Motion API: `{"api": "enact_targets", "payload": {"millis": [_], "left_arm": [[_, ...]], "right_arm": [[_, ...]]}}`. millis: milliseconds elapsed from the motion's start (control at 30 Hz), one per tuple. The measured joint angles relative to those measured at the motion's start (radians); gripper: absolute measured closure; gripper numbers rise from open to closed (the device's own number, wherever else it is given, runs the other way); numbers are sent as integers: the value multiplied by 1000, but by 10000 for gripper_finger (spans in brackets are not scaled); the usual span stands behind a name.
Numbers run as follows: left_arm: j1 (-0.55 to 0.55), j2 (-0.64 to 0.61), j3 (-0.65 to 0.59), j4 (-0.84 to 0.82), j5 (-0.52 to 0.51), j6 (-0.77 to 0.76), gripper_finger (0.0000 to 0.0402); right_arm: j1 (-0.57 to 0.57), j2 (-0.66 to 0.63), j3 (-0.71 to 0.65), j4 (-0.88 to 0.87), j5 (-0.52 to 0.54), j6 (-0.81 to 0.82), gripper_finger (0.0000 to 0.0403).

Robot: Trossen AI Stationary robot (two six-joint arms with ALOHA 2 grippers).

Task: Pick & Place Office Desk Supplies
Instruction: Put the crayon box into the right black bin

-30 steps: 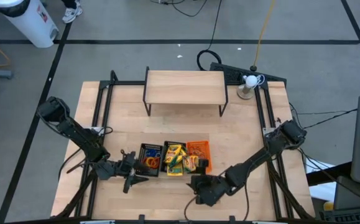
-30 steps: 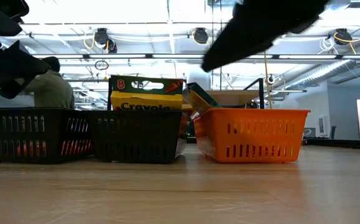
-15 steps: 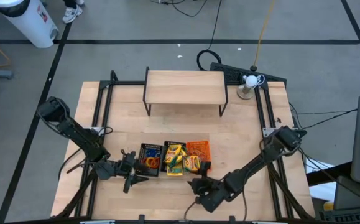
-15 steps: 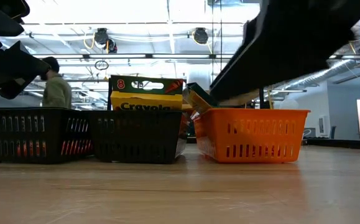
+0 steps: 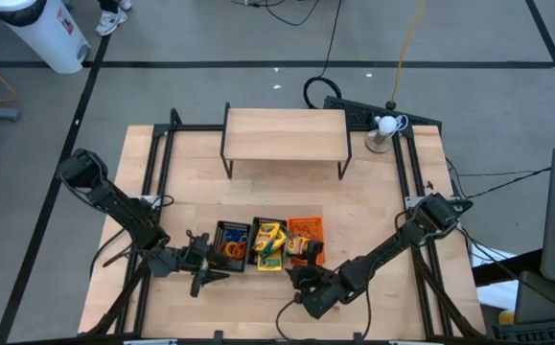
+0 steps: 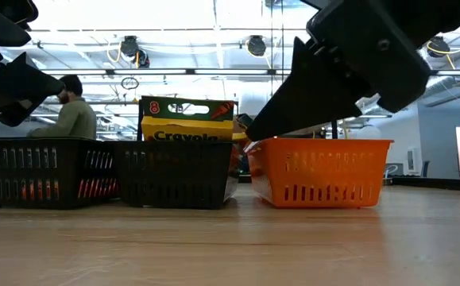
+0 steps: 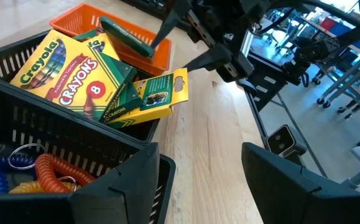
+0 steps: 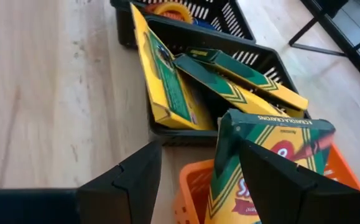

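Three mesh trays stand in a row near the table's front. The left black tray (image 5: 229, 244) holds coiled plastic keychains. The middle black tray (image 5: 268, 245) holds several crayon boxes (image 7: 74, 68). In the orange tray (image 5: 308, 228) one crayon box (image 8: 260, 155) leans with its lower end inside. My right gripper (image 5: 296, 273) is open at that tray's near side, its fingers on either side of the box's upper end. My left gripper (image 5: 203, 266) is open beside the left black tray's near corner, touching nothing. My right gripper is open around the crayon box's upper end (image 7: 150, 47). One fingertip (image 7: 160, 38) seems to meet that end, while the other finger (image 7: 195, 64) stands clear of it. The fingers slant down from the table's near right. The box leans with its lower end in the orange tray.
A light wooden shelf (image 5: 285, 134) spans the table's far middle. A white ball on a stand (image 5: 384, 125) is at the far right corner. Bare wood lies in front of the trays (image 6: 230, 246). A person (image 6: 71, 115) sits in the room behind.
My right gripper has come down and moved toward the orange tray, tipping its fingers more steeply downward. Its opening is unchanged. The crayon box has stayed leaning in the orange tray.
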Motion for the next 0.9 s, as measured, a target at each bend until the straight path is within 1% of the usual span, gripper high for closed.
{"api": "enact_targets", "payload": {"millis": [233, 633, 733, 833, 900], "left_arm": [[0, 0, 0, 0, 0, 0, 172], [0, 0, 0, 0, 1, 0, 172], [0, 0, 0, 0, 1, 0, 172], [0, 0, 0, 0, 2, 1, 172], [0, 0, 0, 0, 2, 1, 172]], "right_arm": [[-21, 0, 0, -1, 0, 29, 195], [-13, 0, 0, 3, -1, 70, 195], [-9, -4, 0, 0, -15, 72, 195], [-6, -33, 0, -33, -41, 54, 195], [-6, -78, 0, -108, -57, 56, 195]]}}
